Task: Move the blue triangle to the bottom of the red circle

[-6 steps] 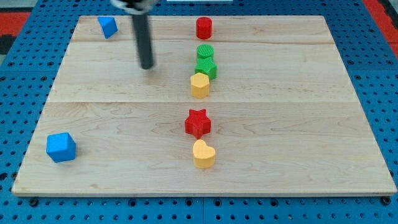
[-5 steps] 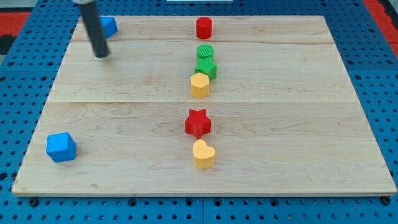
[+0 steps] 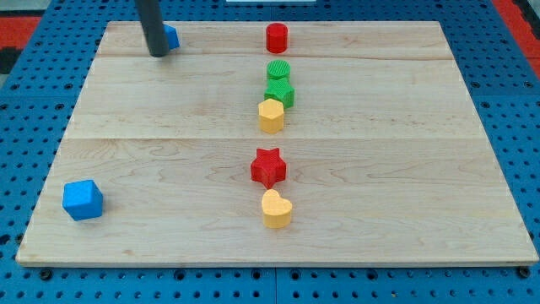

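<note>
The blue triangle (image 3: pixel 171 36) lies near the board's top left, mostly hidden behind my rod. My tip (image 3: pixel 158 52) rests on the board against the triangle's left side. The red circle (image 3: pixel 277 38) stands at the top centre, well to the right of the triangle. Directly below it sit a green circle (image 3: pixel 278 69), a green block (image 3: pixel 280 90) and a yellow block (image 3: pixel 271 116), stacked in a column down the view.
A red star (image 3: pixel 268 166) and a yellow heart (image 3: pixel 276 208) lie lower in the centre. A blue cube (image 3: pixel 83 200) sits at the bottom left. The wooden board (image 3: pixel 422 169) lies on a blue pegboard.
My tip swung left from mid-board past the blue triangle, then came back right against its left side. The triangle has slid a little to the right.
</note>
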